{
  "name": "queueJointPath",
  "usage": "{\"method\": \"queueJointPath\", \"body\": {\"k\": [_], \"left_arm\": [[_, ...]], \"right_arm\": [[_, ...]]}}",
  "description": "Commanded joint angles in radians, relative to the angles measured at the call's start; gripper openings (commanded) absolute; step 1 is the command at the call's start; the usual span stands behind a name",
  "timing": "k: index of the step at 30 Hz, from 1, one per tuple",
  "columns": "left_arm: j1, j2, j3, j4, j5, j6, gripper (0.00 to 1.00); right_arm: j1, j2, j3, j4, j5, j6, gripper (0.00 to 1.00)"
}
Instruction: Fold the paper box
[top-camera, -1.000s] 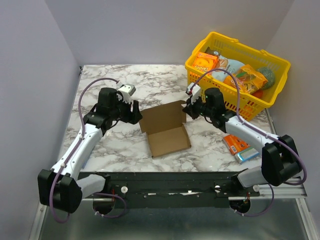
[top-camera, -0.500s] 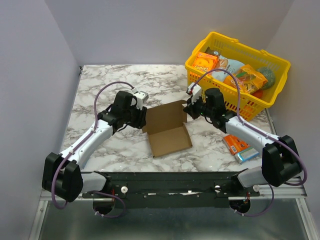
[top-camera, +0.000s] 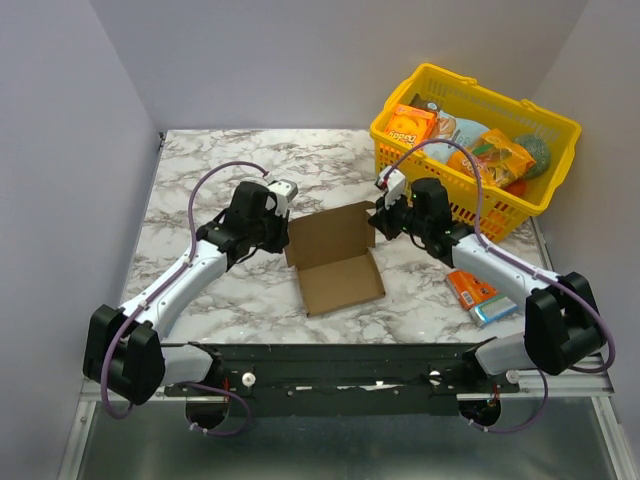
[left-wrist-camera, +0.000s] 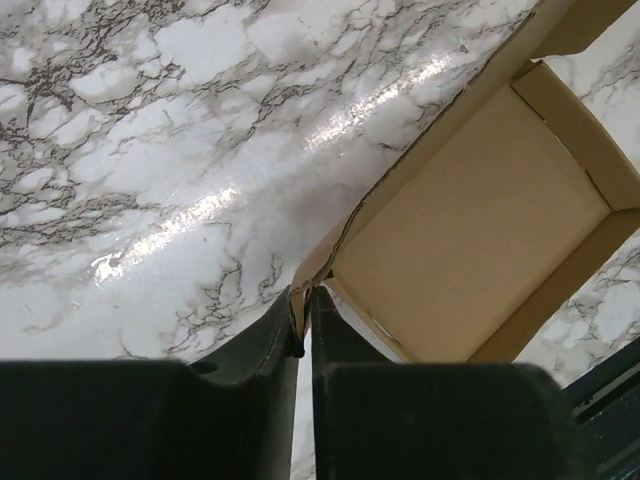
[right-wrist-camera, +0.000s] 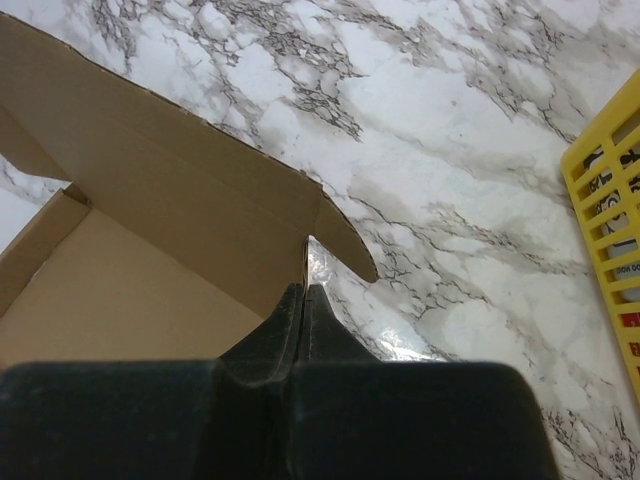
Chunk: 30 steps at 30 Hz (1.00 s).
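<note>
The box (top-camera: 335, 262) looks light and thin, easily creased. Left claw (left-wrist-camera: 303, 325) and right claw (right-wrist-camera: 304, 293) each pinch a wall edge.

Lab booth: bare walls (top-camera: 60, 120), marble tabletop (top-camera: 330, 160)

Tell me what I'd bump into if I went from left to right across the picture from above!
left gripper → box → right gripper → snack boxes
</note>
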Motion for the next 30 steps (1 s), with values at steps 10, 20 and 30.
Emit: {"method": "queueJointPath", "body": {"k": [10, 20, 30], "left_arm": [[-0.083, 0.012, 0.004, 0.140, -0.148, -0.228, 0.00], [-0.177, 0.078, 0.004, 0.343, -0.363, -0.294, 0.00], [-0.218, 0.120, -0.080, 0.585, -0.404, -0.285, 0.00]], "right_arm": [[0.054, -0.146, -0.136, 0.125, 0.228, 0.160, 0.01], [0.145, -0.136, -0.174, 0.228, 0.512, 0.386, 0.01], [0.214, -0.120, -0.251, 0.380, 0.693, 0.513, 0.01]]}}
